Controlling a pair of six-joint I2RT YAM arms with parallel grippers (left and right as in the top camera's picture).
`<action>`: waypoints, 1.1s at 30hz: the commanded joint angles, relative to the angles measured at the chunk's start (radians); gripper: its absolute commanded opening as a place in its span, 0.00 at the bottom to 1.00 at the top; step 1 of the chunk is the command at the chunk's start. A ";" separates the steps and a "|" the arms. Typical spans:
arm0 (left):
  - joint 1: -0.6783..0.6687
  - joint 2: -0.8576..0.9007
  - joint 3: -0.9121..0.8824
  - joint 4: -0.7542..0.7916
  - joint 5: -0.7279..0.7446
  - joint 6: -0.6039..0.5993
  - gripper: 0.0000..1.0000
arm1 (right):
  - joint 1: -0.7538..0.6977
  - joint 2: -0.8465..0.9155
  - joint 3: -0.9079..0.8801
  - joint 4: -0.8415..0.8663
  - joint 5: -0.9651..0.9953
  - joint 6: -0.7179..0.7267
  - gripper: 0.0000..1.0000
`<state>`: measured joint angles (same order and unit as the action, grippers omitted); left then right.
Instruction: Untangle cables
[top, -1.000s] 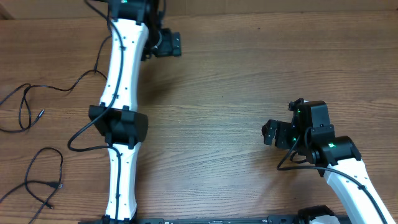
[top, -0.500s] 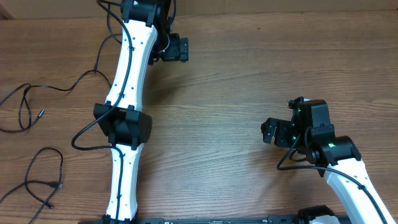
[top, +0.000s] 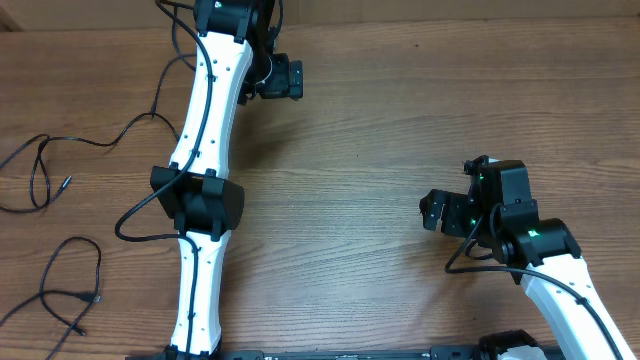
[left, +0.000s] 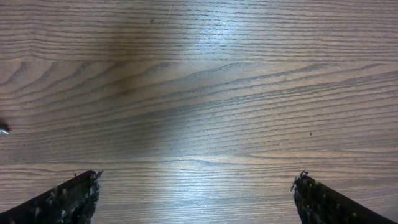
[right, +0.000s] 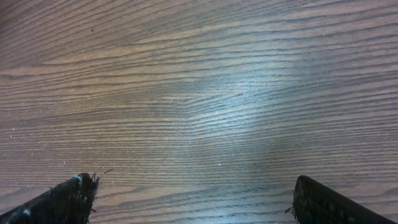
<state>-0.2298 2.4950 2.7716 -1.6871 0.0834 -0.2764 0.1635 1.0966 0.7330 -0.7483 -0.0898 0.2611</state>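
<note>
The cables (top: 40, 165) lie loose on the bench (top: 350, 150), beyond the left arm's elbow (top: 197, 198) at the edge. Your left end effector (top: 278, 78) and right end effector (top: 440, 212) gape wide, empty, on that elbow's other side. You're likely between grasps; next, reach across it.

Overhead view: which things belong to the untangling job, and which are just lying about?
Job: upper cable, lower cable, both at the left edge; left gripper, right gripper, open and empty.
Not the job: wooden table; thick wire fixed along the left arm.
</note>
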 joint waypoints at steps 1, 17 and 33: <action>-0.006 -0.002 -0.003 -0.003 0.011 0.026 1.00 | -0.004 -0.006 0.007 0.006 -0.006 0.003 1.00; -0.006 -0.002 -0.003 -0.002 0.010 0.026 1.00 | -0.004 -0.006 0.007 0.006 -0.006 0.003 1.00; -0.026 -0.009 -0.003 0.102 0.014 0.026 1.00 | -0.004 -0.006 0.007 0.007 -0.006 0.003 1.00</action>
<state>-0.2344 2.4950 2.7716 -1.6032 0.0834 -0.2764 0.1635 1.0966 0.7330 -0.7475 -0.0902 0.2619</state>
